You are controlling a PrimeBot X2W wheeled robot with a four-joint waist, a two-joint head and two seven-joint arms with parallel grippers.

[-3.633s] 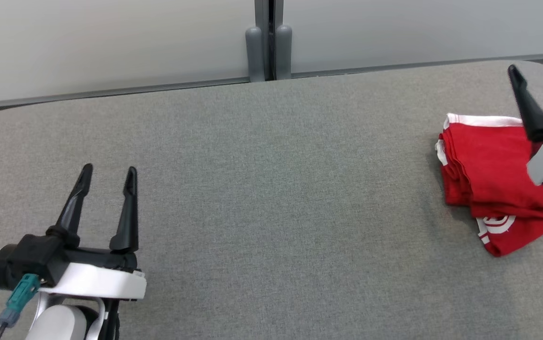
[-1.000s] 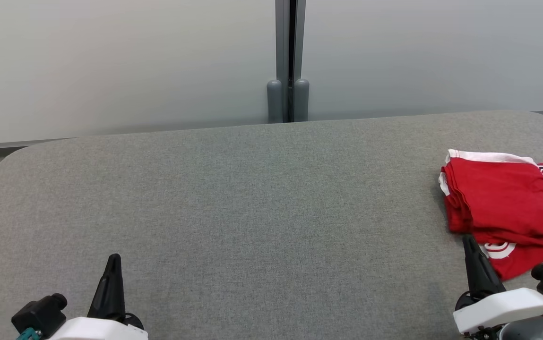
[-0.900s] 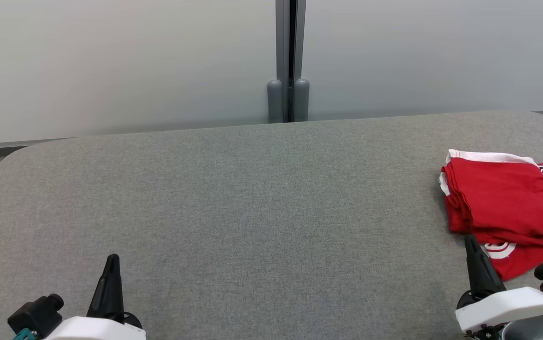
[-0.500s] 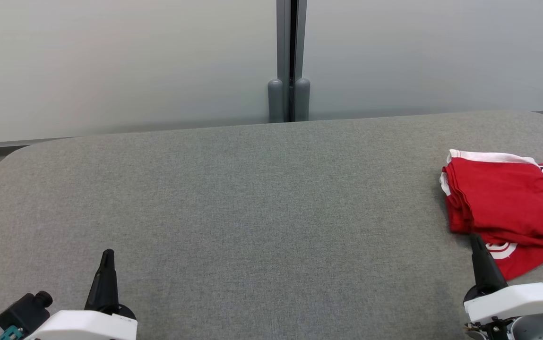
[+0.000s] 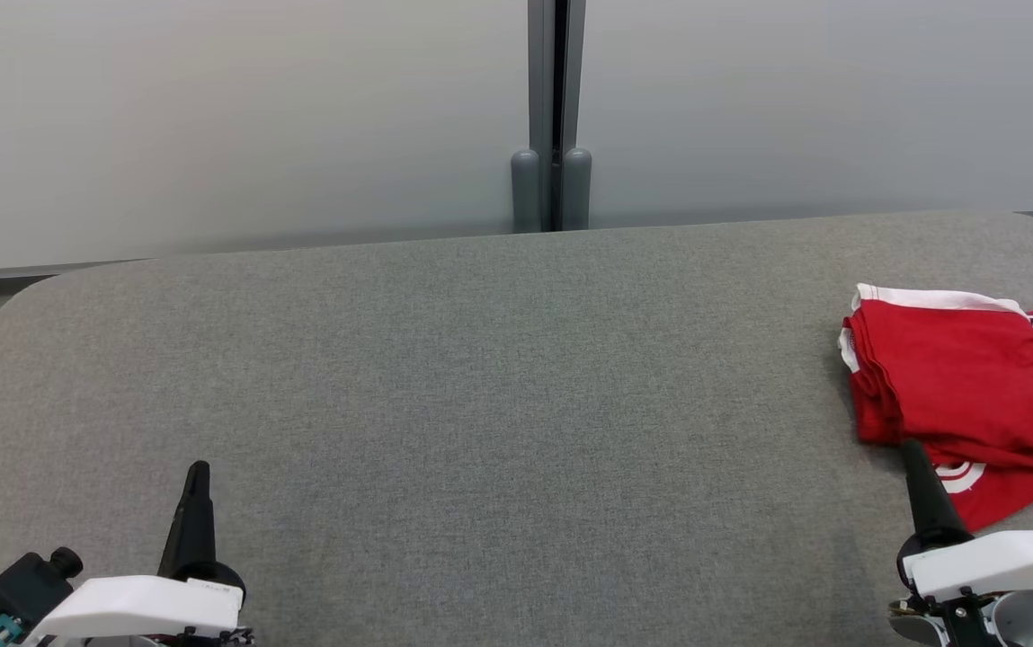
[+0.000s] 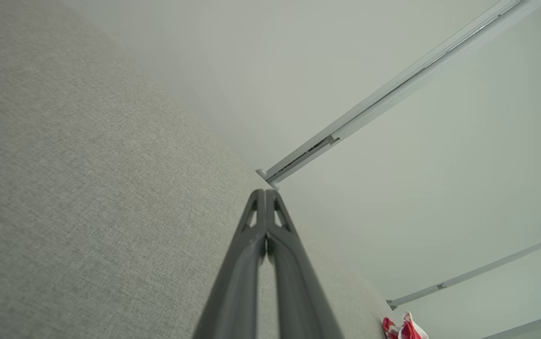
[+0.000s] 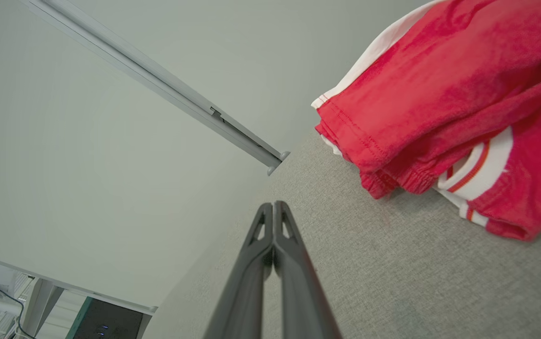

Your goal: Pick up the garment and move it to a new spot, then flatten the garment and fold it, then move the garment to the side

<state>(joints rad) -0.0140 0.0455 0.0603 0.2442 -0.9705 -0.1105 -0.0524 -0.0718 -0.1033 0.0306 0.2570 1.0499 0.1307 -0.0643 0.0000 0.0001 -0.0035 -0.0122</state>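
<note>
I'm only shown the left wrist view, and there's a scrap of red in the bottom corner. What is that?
Observer: A red garment, folded into a bundle on the right end of the grey table.
Operator: Is it plain red?
Observer: No, a white ringed emblem is printed near its front edge.
Operator: Is the other arm holding it?
Observer: No. The right arm's jaws are shut on nothing, beside the garment.
</note>
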